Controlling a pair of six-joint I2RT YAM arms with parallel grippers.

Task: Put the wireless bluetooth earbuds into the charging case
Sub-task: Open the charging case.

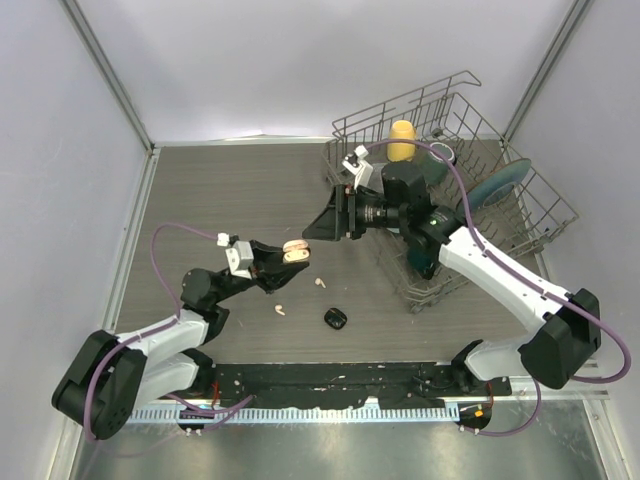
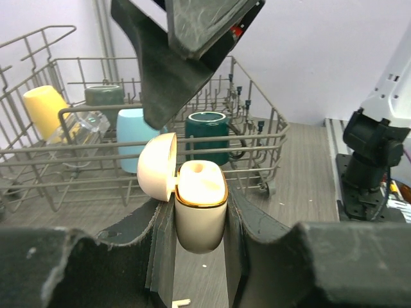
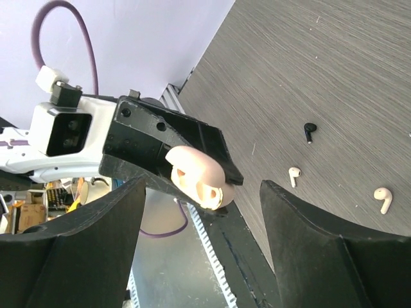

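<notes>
My left gripper [image 1: 290, 255] is shut on the cream charging case [image 1: 295, 249] and holds it upright above the table, lid open to the back. In the left wrist view the case [image 2: 200, 215] sits between the fingers [image 2: 247, 224], and its one visible socket looks empty. My right gripper [image 1: 322, 226] is open and empty, hovering just right of and above the case; in its own view the case [image 3: 196, 176] lies between its spread jaws. Two cream earbuds [image 1: 320, 282] [image 1: 279, 309] and a small black earbud item [image 1: 335, 319] lie on the table. They also show in the right wrist view [image 3: 294, 174] [image 3: 383, 197] [image 3: 309, 131].
A wire dish rack [image 1: 520, 215] stands at the back right with a yellow cup [image 1: 401, 140], a blue-grey plate [image 1: 500, 182] and teal cups [image 2: 207, 135]. The right arm reaches out over it. White walls close in the table.
</notes>
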